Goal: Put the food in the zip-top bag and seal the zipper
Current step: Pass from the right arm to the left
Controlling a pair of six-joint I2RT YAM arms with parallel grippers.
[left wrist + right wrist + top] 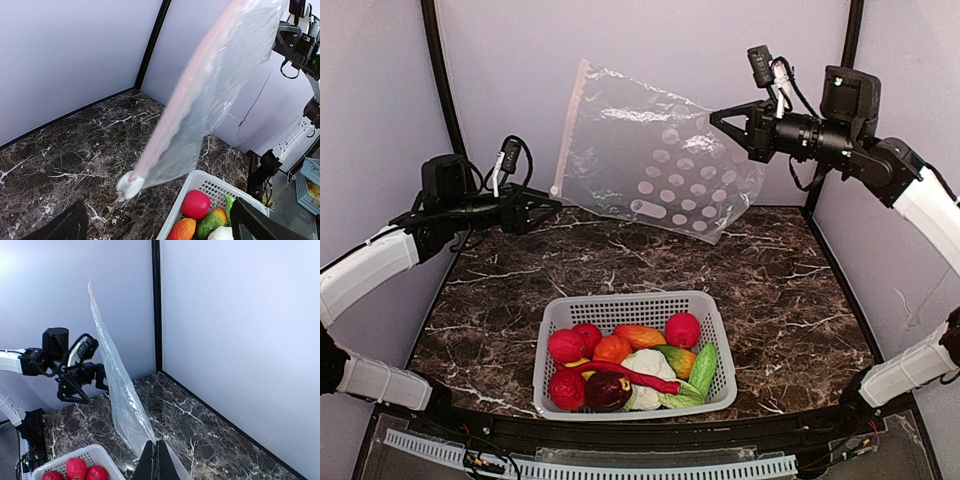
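zip-top bag (660,160): 1 | white basket (620,310): 1 | round red fruits (566,345): 4 | orange pieces (612,349): 2 | long red pepper (638,377): 1 | cauliflower (648,362): 1 | green cucumber (703,370): 1 | green-orange fruit (678,359): 1 | dark purple piece (608,392): 1 | yellow piece (582,364), mostly hidden: 1

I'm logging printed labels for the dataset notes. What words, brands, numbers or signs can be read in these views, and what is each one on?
No readable text in any view.
Bag: only faint round dots, no print.
Basket: plain white, no label.
Dark housing on the right arm: any marking is too small to read.
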